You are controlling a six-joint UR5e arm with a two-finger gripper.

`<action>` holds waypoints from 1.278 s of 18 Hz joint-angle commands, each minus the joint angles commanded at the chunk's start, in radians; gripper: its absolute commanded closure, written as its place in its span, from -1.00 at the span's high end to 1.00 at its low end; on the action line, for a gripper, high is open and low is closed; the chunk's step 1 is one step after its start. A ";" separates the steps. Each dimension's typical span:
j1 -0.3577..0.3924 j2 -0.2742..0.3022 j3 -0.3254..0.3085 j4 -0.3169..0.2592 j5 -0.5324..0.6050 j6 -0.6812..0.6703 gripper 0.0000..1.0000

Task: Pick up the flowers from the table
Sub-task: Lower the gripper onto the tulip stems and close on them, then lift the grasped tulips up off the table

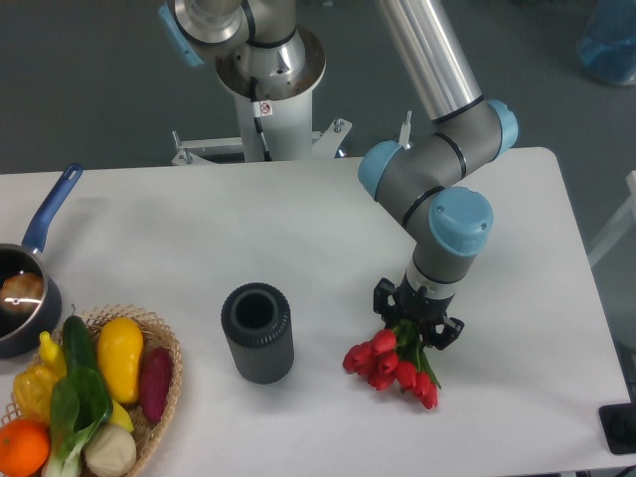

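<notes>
The flowers (pixel 390 366), a small bunch of red tulips with green leaves, lie at the front right of the white table (pixel 298 229). Their red heads point to the front. My gripper (pixel 417 320) points straight down over the leafy stem end of the bunch, with its black jaws on either side of the green leaves. The stems are hidden under the gripper. The wrist hides the fingertips, so I cannot tell whether they are closed on the stems or whether the bunch still rests on the table.
A dark ribbed cylindrical vase (pixel 257 332) stands upright left of the flowers. A wicker basket (pixel 164 343) of vegetables and fruit sits at the front left. A blue-handled pot (pixel 25 288) is at the left edge. The arm's base (pixel 268 89) stands behind the table.
</notes>
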 joint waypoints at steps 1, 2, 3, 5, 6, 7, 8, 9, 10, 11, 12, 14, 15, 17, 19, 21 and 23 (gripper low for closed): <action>0.002 0.000 -0.002 0.000 -0.003 0.003 -0.93; 0.008 0.000 0.000 0.000 -0.014 0.003 -0.93; 0.009 0.002 0.000 0.000 -0.024 0.003 -0.95; 0.015 0.008 0.002 0.000 -0.028 0.003 -1.00; 0.015 0.017 0.011 -0.002 -0.025 -0.006 -1.00; 0.018 0.026 0.023 -0.003 -0.023 -0.015 -1.00; 0.021 0.031 0.035 -0.005 -0.020 -0.032 -1.00; 0.021 0.043 0.049 -0.011 -0.006 -0.047 -1.00; 0.023 0.051 0.063 -0.014 0.014 -0.051 -1.00; 0.023 0.054 0.071 -0.014 0.030 -0.051 -1.00; 0.023 0.054 0.081 -0.014 0.050 -0.051 -1.00; 0.023 0.054 0.109 -0.028 0.064 -0.058 -1.00; 0.025 0.052 0.126 -0.046 0.069 -0.061 -1.00; 0.044 0.058 0.146 -0.064 0.067 -0.067 -1.00; 0.046 0.058 0.175 -0.078 0.069 -0.066 -1.00; 0.045 0.055 0.192 -0.086 0.081 -0.064 -1.00; 0.041 0.051 0.199 -0.087 0.104 -0.064 -1.00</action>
